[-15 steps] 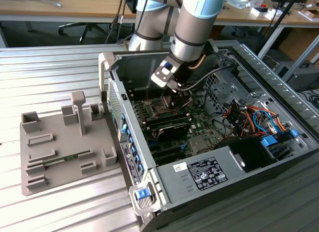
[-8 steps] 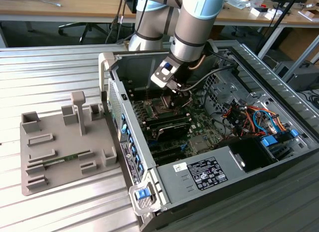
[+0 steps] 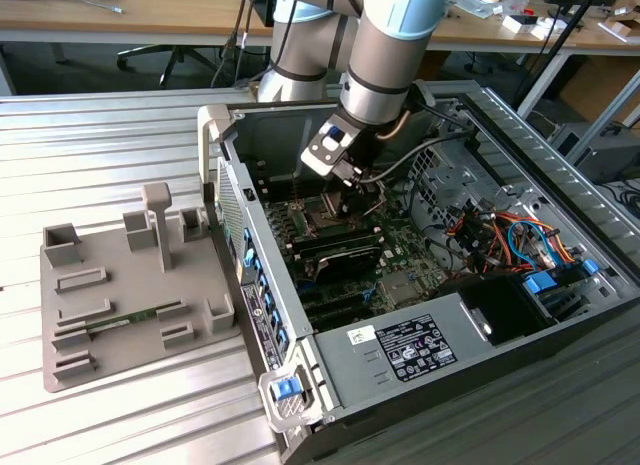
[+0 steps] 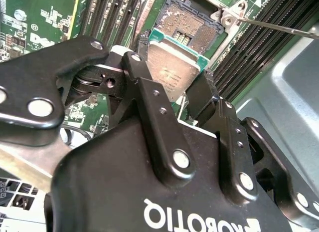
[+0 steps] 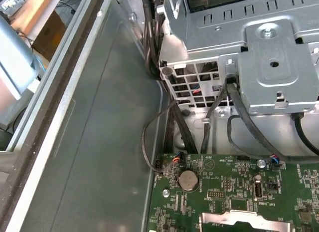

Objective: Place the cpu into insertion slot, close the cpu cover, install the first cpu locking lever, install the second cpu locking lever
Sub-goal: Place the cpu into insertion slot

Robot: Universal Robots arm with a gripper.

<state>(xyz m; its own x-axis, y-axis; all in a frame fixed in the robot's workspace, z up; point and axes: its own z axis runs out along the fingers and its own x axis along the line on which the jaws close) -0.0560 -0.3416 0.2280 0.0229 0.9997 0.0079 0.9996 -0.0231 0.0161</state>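
Inside the case (image 3: pixel 232 200), fingers (image 4: pixel 142 85) hold the cpu (image 4: pixel 172 67) near the empty insertion slot (image 4: pixel 192 22).

We find the open computer case (image 3: pixel 230 195) lying on the table (image 3: pixel 100 135), a fixture tray (image 3: pixel 60 315) just beside it on the exterior view's left. Inside, the gripper (image 3: pixel 347 200) hangs over the motherboard (image 3: pixel 400 247). In the second wrist view the cpu (image 4: pixel 174 62), clamped between the fingers (image 4: pixel 137 67), sits tilted before the insertion slot (image 4: pixel 192 22), apparently not touching it. Memory slots (image 4: pixel 107 15) flank the slot on both sides.
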